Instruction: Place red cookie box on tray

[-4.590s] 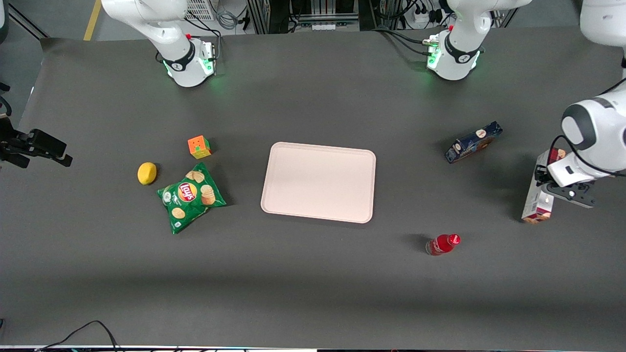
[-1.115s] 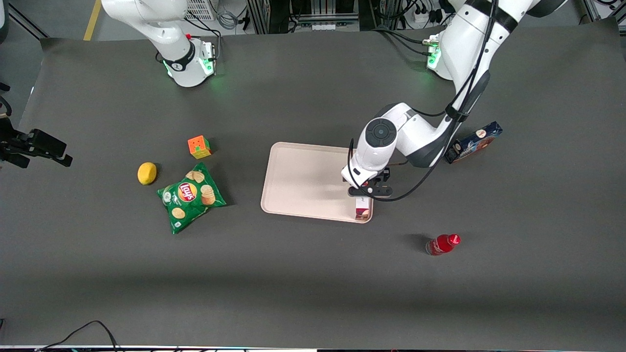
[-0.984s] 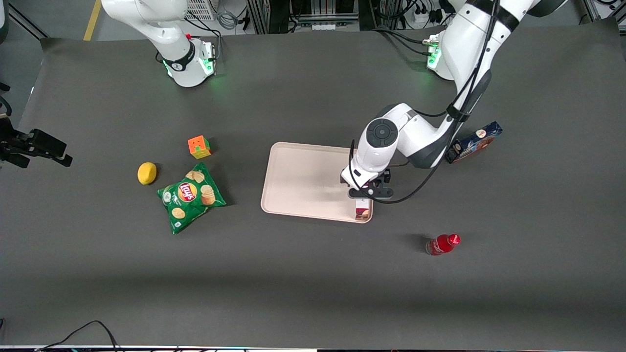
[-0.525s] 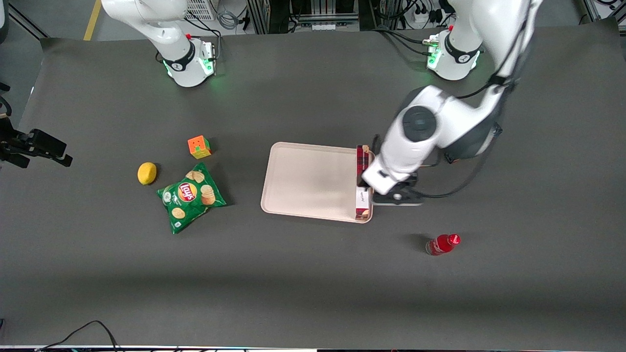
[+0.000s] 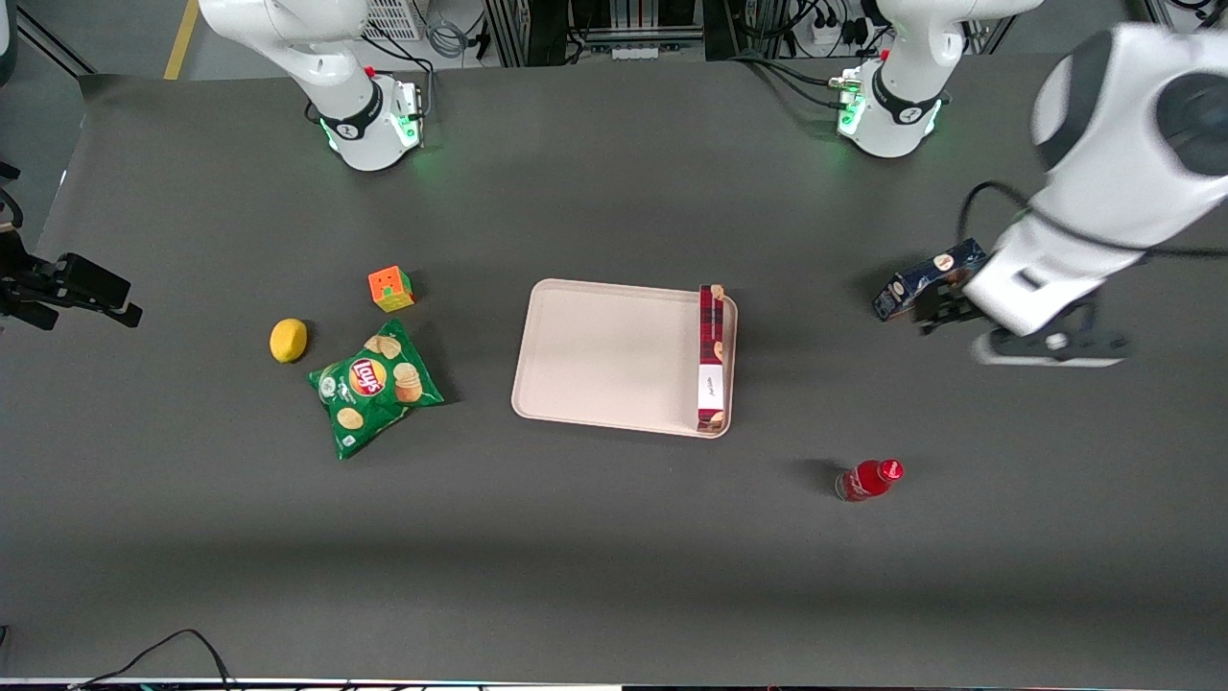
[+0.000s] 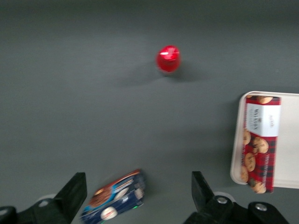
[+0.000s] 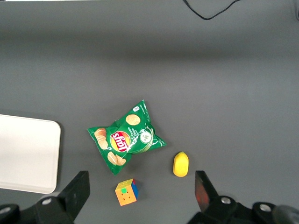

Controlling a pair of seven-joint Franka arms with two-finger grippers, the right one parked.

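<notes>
The red cookie box point(image 5: 711, 357) lies flat on the pale tray point(image 5: 614, 355), along the tray's rim toward the working arm's end. The left wrist view shows the red cookie box point(image 6: 259, 142) on the tray point(image 6: 290, 154) as well, with its white panel and cookie pictures facing up. My gripper point(image 5: 1022, 328) hangs high above the table, well away from the tray toward the working arm's end. The gripper point(image 6: 138, 181) is open with nothing between its fingers. A dark blue cookie box point(image 6: 114, 198) lies on the table below it.
The dark blue cookie box point(image 5: 929, 278) is on the table near the gripper. A red bottle point(image 5: 868, 478) stands nearer the front camera. Toward the parked arm's end lie a green chip bag point(image 5: 374, 389), a lemon point(image 5: 288, 340) and a colour cube point(image 5: 390, 288).
The gripper has let go of the red cookie box, risen and swung away toward the working arm's end. The box now lies alone on the tray.
</notes>
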